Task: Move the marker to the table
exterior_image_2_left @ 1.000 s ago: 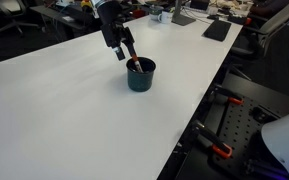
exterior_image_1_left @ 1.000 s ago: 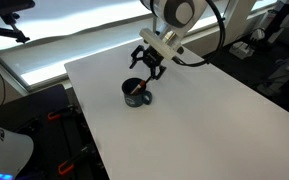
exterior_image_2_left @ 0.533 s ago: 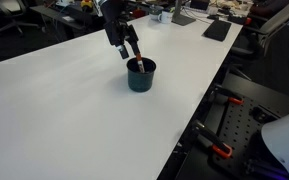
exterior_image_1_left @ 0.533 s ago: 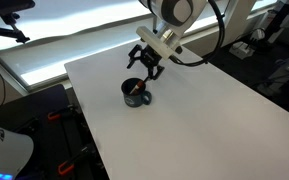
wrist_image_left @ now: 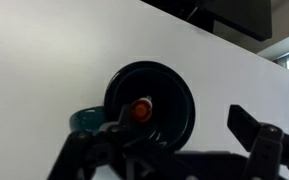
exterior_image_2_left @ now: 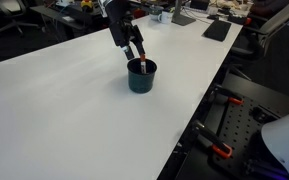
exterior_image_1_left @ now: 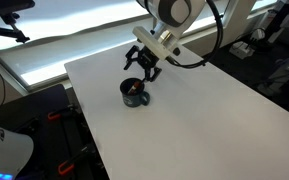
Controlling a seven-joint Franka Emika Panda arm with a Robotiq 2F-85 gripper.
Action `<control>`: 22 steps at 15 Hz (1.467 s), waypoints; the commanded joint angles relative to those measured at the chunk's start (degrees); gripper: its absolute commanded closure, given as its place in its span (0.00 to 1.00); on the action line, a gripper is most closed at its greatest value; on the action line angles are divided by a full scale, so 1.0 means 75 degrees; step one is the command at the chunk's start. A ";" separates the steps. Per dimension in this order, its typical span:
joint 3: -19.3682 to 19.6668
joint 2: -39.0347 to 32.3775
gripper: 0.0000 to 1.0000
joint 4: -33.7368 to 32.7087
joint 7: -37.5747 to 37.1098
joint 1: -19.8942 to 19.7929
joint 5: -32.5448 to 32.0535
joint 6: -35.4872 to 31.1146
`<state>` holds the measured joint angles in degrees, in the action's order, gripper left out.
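Shifting sideways since the earlier frames, our gripper now hovers almost straight over the dark mug, so we judge the grasp comes next: its jaws stand wide apart, one finger touching the reddish-orange marker, which stands inside the mug, not yet on the white table.

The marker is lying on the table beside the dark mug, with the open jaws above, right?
No. The marker stands inside the dark mug, not on the table beside it; the wrist view shows it. The gripper hangs above, jaws open.
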<state>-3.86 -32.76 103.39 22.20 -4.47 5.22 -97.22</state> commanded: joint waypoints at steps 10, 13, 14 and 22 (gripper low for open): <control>0.0001 0.0194 0.78 0.0260 -0.0116 -0.0030 0.0129 -0.0151; 0.0001 0.0182 0.97 0.0248 -0.0113 -0.0036 0.0124 -0.0147; 0.0000 0.0180 1.00 0.0246 -0.0111 -0.0042 0.0131 -0.0148; -0.0014 0.0163 0.98 0.0231 -0.0037 -0.0054 0.0124 -0.0114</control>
<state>-3.87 -32.80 103.53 22.20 -4.83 5.35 -97.27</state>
